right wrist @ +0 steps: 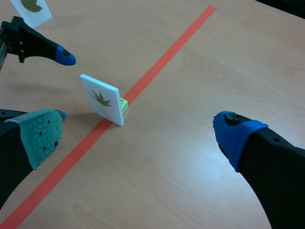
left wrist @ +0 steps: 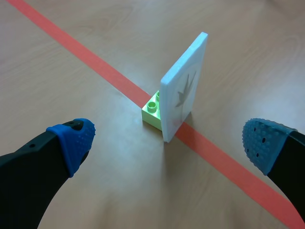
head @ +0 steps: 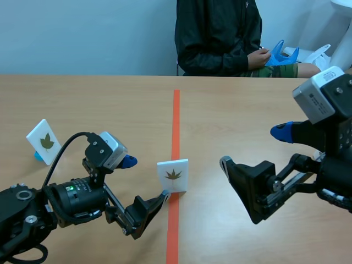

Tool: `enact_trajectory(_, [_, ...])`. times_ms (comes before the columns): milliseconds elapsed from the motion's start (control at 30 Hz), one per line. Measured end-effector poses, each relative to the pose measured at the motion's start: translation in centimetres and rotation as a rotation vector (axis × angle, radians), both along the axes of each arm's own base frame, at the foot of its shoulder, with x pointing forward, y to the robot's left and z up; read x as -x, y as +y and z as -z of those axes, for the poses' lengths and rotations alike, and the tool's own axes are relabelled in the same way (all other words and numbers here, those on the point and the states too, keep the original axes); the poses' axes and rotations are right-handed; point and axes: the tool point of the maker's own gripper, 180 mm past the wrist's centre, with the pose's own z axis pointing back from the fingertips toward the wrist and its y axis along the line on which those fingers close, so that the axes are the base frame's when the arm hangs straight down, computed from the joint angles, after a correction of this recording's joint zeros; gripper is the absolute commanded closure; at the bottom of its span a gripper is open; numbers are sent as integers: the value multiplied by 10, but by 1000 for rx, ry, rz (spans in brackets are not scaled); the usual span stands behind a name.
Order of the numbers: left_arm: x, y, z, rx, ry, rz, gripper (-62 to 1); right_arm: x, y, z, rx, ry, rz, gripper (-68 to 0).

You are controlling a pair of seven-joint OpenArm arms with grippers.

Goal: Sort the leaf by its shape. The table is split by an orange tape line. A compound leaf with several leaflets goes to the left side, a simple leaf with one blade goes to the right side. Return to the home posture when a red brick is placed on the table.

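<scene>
Left gripper point(left wrist: 169, 140) is held released, dotted pads point(left wrist: 78, 138) spread; flat white leaf card point(left wrist: 185, 83) is seated on studded lime brick point(left wrist: 151, 110).

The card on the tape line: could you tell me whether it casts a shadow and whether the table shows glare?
Right wrist view: the card casts a soft shadow beside its base; a pale sheen on the table. Left wrist view: only a faint shadow. Scene view: no strong glare.

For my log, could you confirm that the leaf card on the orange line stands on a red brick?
Not quite: the brick holding up the card on the orange line is light green, not red, as the left wrist view shows.
</scene>
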Motion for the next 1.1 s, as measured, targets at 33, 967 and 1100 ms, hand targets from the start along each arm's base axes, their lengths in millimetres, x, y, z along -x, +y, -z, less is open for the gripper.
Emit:
enact_trajectory(33, [-3, -1, 2, -6, -6, -3, -623, 0, 0, 0, 0, 0, 0, -679])
enact_trajectory(967, [-22, -39, 17, 29, -27, -17, -623, -4, -8, 4, 59, -12, 31, -679])
enact_trajectory(1100, [-29, -40, 17, 11, -42, -16, -559, -4, -8, 4, 59, -12, 31, -679])
